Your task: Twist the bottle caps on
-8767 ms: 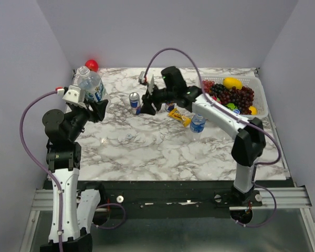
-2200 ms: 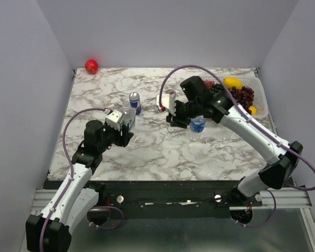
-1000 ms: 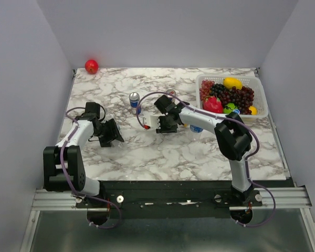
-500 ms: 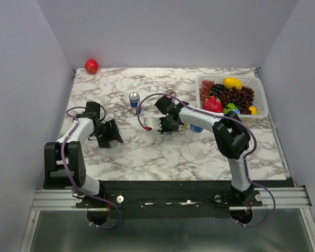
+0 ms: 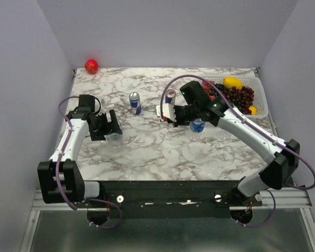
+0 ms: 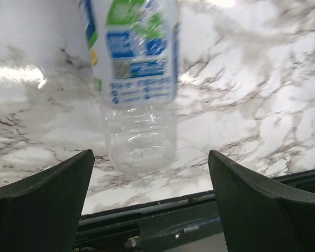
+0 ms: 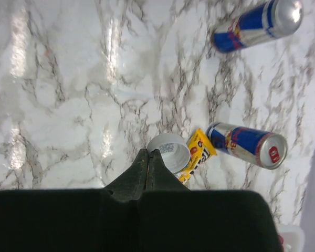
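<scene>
Your right gripper (image 7: 148, 153) has its fingers pressed flat together. The whitish cap (image 7: 169, 149) sits hard against their tips with its open side facing the wrist camera. It shows large against what lies below, so I judge it pinched by its rim and carried above the surface, not lying on it.

Your left gripper (image 5: 109, 127) is spread wide. Its fingers (image 6: 44, 195) stand clear on either side of the bottle (image 6: 140, 84) and touch nothing. That bottle seems to stand on its base, long axis up, in the left half of the surface and nearer the front edge than the back. The wrist view cuts off its neck, so you cannot check the mouth from there.

The coming move turns on one relation: the bottle is to the left of the cap and below it, with bare marble between. The left arm is already at the bottle, and the right arm has to travel.

You would probably want the left fingers closed on the body before the cap comes down along that upright axis, since a free bottle may spin or tip.

A can (image 5: 135, 103), a second can (image 5: 170, 96), the yellow packet (image 7: 200, 153) and the other bottle (image 5: 197, 125) all stand back or right of that route.
</scene>
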Robot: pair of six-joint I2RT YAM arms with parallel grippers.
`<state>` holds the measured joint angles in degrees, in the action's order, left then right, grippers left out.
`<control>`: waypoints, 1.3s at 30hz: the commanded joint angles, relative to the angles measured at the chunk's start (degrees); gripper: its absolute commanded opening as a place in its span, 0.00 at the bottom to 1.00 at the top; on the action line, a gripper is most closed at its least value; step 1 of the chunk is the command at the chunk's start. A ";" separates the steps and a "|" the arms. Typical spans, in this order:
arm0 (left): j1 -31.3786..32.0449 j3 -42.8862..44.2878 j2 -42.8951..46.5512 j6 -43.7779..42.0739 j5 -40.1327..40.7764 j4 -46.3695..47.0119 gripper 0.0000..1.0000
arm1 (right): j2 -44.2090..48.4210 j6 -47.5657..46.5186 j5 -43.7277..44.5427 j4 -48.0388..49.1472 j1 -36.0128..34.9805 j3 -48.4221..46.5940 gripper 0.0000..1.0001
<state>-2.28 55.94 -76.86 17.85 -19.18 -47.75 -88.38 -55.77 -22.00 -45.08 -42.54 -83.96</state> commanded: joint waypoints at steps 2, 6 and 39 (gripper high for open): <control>-0.27 3.66 13.56 2.16 -14.87 13.24 0.99 | 11.70 1.62 -12.18 13.03 -0.78 9.41 0.01; 1.83 -1.80 17.89 17.88 -33.01 35.15 0.98 | 17.53 3.21 -14.21 24.41 -2.01 15.84 0.00; 20.48 3.03 9.01 17.75 -44.54 38.78 0.38 | 16.40 -6.72 -2.35 27.77 -11.77 17.52 0.00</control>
<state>17.93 56.88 -67.26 37.26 -62.72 -6.74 -71.64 -58.98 -25.15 -16.91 -53.21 -66.63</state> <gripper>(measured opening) 0.426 0.008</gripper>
